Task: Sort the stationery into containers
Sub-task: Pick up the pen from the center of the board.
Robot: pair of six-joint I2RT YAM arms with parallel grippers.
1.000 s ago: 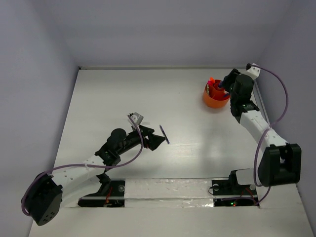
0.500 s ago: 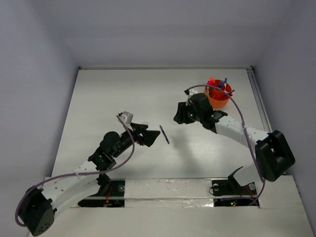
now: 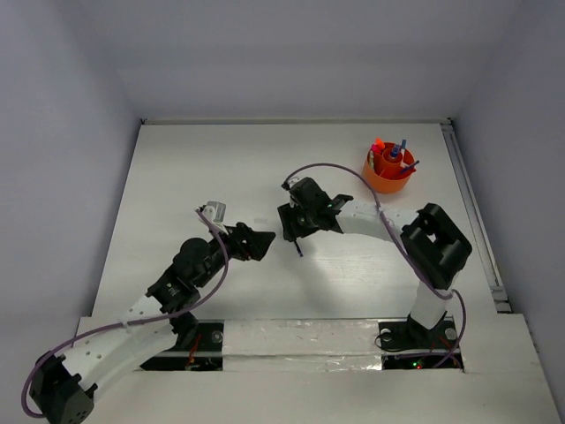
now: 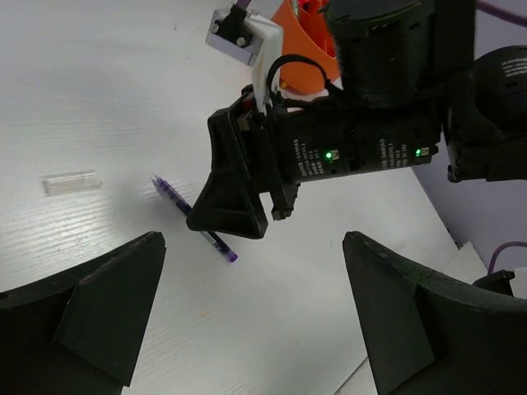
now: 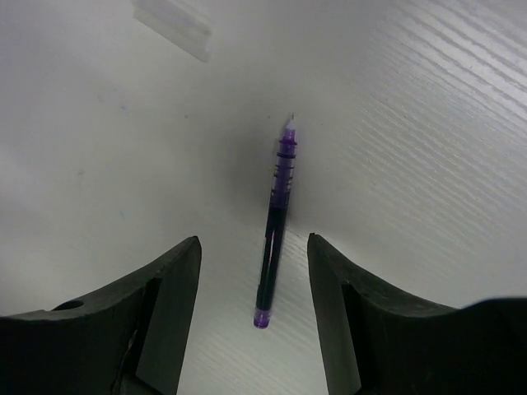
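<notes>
Nearest, the left gripper gapes wide and empty above the white table. Just beyond, the right gripper hangs parted astride a slim dark purple plastic pen lying flat, with a gap on either side. Far right stands the round orange plastic cup, pens inside.

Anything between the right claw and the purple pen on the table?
Nothing visible. The purple pen lies bare on the table, in line with the gap of the open right claw. The clear cap lies apart, beyond the pen's tip.
</notes>
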